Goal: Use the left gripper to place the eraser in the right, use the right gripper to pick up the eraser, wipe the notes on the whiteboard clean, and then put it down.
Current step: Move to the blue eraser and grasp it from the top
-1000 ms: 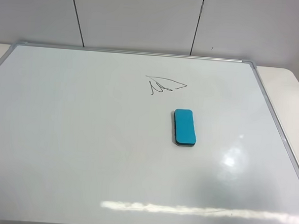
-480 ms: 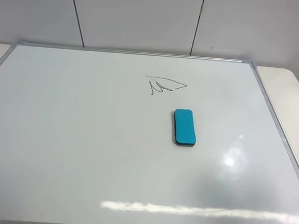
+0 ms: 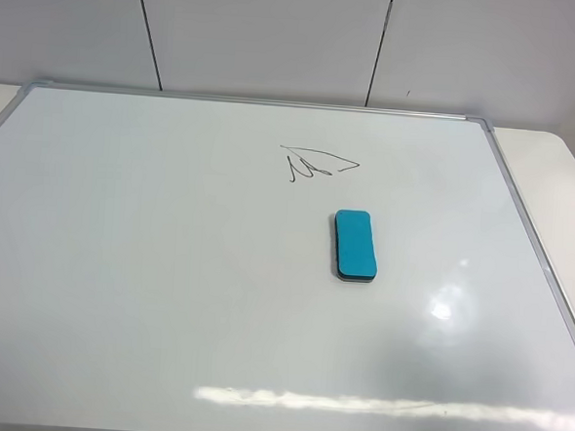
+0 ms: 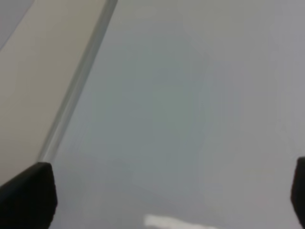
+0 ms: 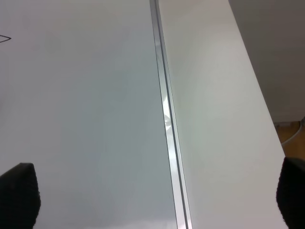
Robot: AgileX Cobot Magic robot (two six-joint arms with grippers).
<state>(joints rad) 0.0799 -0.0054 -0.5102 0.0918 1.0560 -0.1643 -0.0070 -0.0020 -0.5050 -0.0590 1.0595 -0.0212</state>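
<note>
The teal-blue eraser [image 3: 355, 245] lies flat on the whiteboard [image 3: 120, 244], a little right of centre. The notes [image 3: 315, 163], a thin black scribble, sit just beyond it. Neither arm appears in the exterior high view. In the left wrist view my left gripper [image 4: 164, 200] is open, its dark fingertips [image 4: 28, 196] far apart over bare board near the board's frame [image 4: 76, 86]. My right gripper [image 5: 155, 195] is open too, straddling the board's silver frame [image 5: 167, 119], with nothing between its fingers. A corner of the notes [image 5: 4, 38] shows at that picture's edge.
The cream table [image 3: 562, 193] shows past the board's right frame, and grey wall panels [image 3: 269, 39] stand behind it. In the right wrist view the table top [image 5: 214, 119] ends at an edge, with floor and a cable [image 5: 293, 136] beyond.
</note>
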